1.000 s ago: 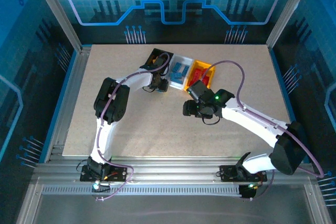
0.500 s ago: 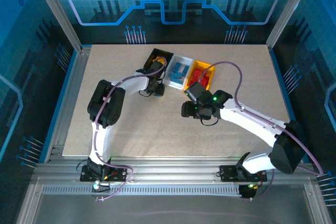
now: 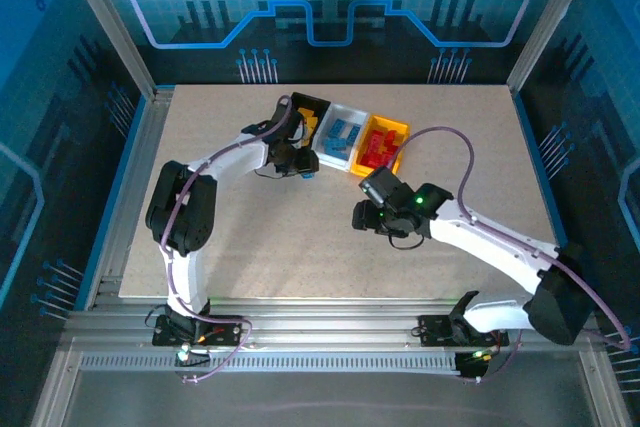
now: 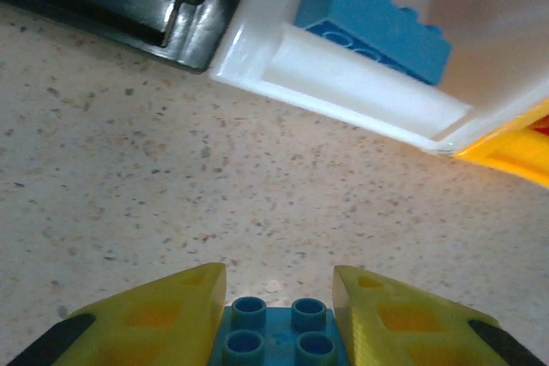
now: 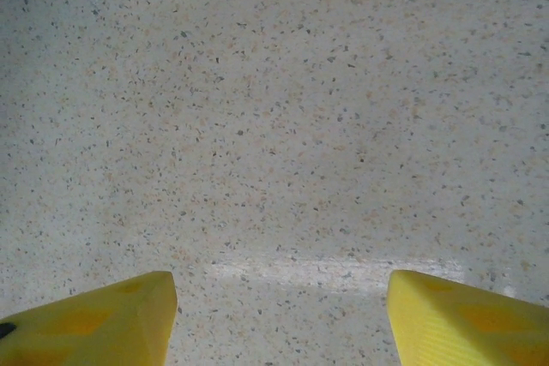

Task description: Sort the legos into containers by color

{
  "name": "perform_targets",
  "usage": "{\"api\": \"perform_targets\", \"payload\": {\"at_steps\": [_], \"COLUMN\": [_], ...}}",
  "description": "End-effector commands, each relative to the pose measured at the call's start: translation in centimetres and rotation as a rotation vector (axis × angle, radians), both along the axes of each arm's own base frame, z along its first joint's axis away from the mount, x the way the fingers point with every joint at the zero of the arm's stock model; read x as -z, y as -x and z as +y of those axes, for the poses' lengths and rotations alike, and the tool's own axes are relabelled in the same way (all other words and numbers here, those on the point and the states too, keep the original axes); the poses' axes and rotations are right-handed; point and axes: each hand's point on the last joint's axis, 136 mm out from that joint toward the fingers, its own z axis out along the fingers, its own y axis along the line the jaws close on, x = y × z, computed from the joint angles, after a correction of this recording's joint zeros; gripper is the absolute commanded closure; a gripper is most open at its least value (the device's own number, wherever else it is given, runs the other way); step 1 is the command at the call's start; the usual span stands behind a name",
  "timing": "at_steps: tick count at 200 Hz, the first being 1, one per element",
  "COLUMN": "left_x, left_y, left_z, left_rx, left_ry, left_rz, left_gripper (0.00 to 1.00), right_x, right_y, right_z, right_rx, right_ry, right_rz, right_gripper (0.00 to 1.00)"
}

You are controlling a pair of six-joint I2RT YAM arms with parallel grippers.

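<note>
The speckled table carries three bins in a row at its far middle: black bin left, white bin centre, yellow bin right. They hold yellow bricks, blue bricks and red bricks, too crowded to count. The left gripper is clenched on one blue brick just near of the white bin, bare table between them, while the right gripper hangs spread and empty, nearer and rightward.

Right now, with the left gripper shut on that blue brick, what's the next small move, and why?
Probably lift the left gripper a little and ease it forward over the white bin. Its fingers are closed on the blue brick low over the table, the bin's wall stands just ahead, and blue bricks already lie inside.
</note>
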Motion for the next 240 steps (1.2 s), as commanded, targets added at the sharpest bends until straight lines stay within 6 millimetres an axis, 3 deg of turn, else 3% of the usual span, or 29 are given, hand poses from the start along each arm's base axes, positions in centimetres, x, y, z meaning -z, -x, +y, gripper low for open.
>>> {"api": "perform_targets", "payload": {"at_steps": [1,66,71,133,240], "left_x": [-2.7,-4.2,-4.4,-3.9,-2.9], "left_y": [-1.8,-6.6,-7.0,-10.6,-12.4], "left_z": [-1.9,-4.3,-4.4,-5.9,-6.8], "left_rx": [-0.051,-0.093,-0.096,-0.128,-0.128], "left_ry": [0.140,0.212,0.217,0.238,0.228], "left_rz": [-0.001,-0.024,-0.030,-0.037,-0.037], "left_gripper": [0.70,0.70,0.69,0.69,0.49], "right_x": [-0.5,-1.9,-1.1,-1.2,-1.0], "right_y": [0.6,2.0,2.4,2.9,2.5], "right_z": [-1.7,-6.0,-6.6,-8.5,-9.4], "right_rx": [0.059,0.173,0.178,0.211,0.233], "right_ry": [0.010,-0.009,0.007,0.013,0.007], "right_rz": [-0.020,-0.070,-0.057,-0.064,-0.058], "right_gripper": [0.33,0.33,0.33,0.33,0.33]}}
